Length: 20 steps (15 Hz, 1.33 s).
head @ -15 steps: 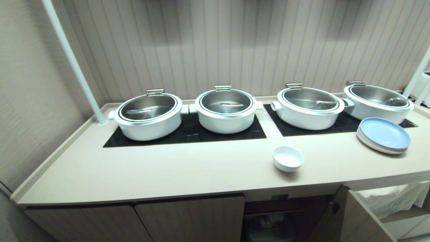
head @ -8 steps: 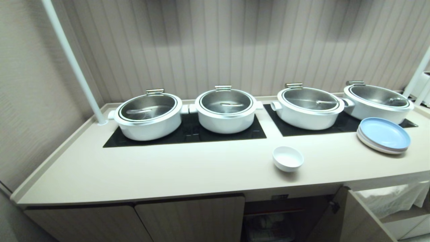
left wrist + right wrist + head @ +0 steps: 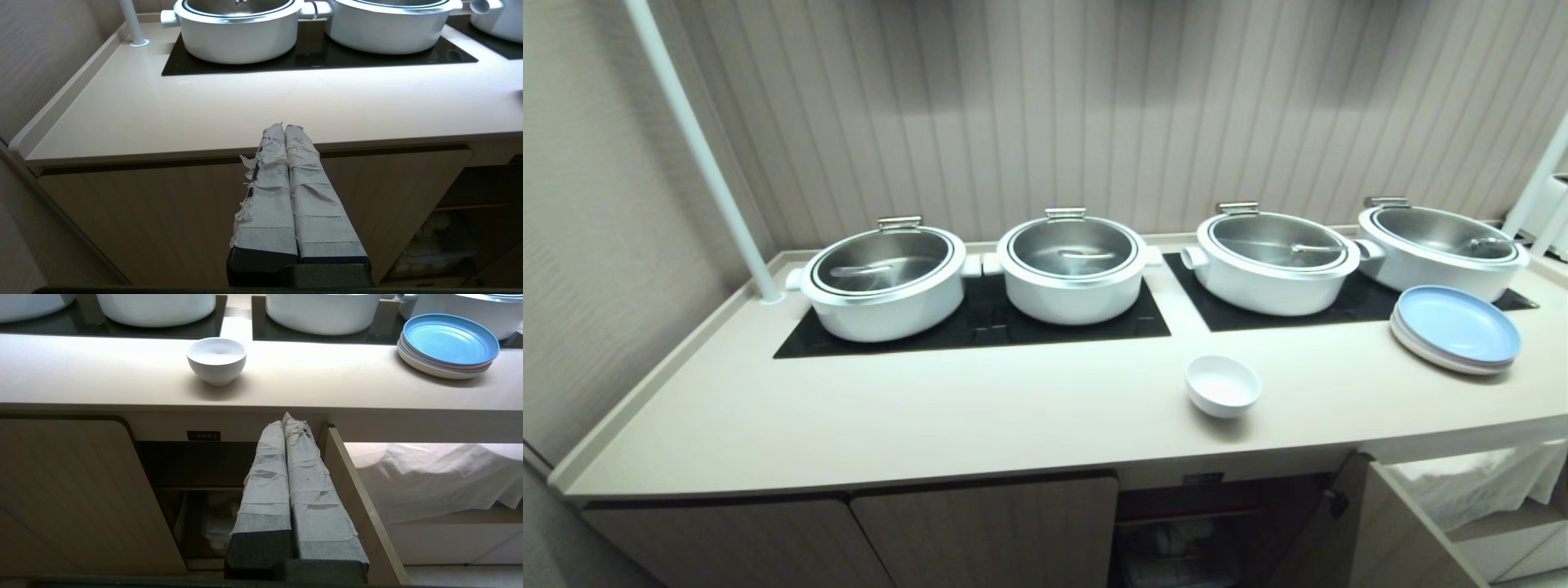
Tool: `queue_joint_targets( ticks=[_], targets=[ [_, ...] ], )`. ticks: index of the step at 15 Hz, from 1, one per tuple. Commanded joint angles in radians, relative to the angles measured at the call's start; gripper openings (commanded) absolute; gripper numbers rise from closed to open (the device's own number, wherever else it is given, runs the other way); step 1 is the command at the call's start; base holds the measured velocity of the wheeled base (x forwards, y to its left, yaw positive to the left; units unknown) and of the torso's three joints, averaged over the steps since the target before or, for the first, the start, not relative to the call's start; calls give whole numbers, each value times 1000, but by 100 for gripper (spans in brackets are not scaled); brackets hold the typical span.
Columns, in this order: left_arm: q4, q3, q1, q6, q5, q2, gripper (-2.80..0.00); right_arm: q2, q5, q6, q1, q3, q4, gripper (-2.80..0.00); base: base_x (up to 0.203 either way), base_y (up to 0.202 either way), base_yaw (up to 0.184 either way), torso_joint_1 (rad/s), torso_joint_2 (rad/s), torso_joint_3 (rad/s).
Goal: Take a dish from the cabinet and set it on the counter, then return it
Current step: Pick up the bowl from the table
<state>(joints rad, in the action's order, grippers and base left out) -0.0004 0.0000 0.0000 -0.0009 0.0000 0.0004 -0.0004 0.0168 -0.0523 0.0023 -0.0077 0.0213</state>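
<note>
Nearest us, our right gripper [image 3: 284,420] hangs empty in front of the cabinet [image 3: 196,469], its taped fingers pressed together. The cabinet's door [image 3: 359,506] stands swung out, so the dim inside lies clear for the return trip. Our left gripper [image 3: 284,128] is likewise shut on nothing, parked before the closed doors under the counter's left half.

Above the opening, the white bowl [image 3: 1223,385] sits upright on the counter [image 3: 931,416], close to the front edge and right over the open compartment; we judge that spot keeps the reach short both ways.

Further back, a stack of plates [image 3: 1456,328] lies near the right end. Four lidded pots [image 3: 1072,269] line the back edge.
</note>
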Motion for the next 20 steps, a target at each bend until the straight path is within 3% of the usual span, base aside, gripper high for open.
queue_joint_targets(
  ticks=[1,20],
  targets=[
    [-1,0,0,-1,0,0,-280,0,2,0,1,3,-10,-280,0,0,0,0,0,0],
    [0,0,0,-1,0,0,-280,0,0,-7,1,6,-18,-280,0,0,0,0,0,0]
  ],
)
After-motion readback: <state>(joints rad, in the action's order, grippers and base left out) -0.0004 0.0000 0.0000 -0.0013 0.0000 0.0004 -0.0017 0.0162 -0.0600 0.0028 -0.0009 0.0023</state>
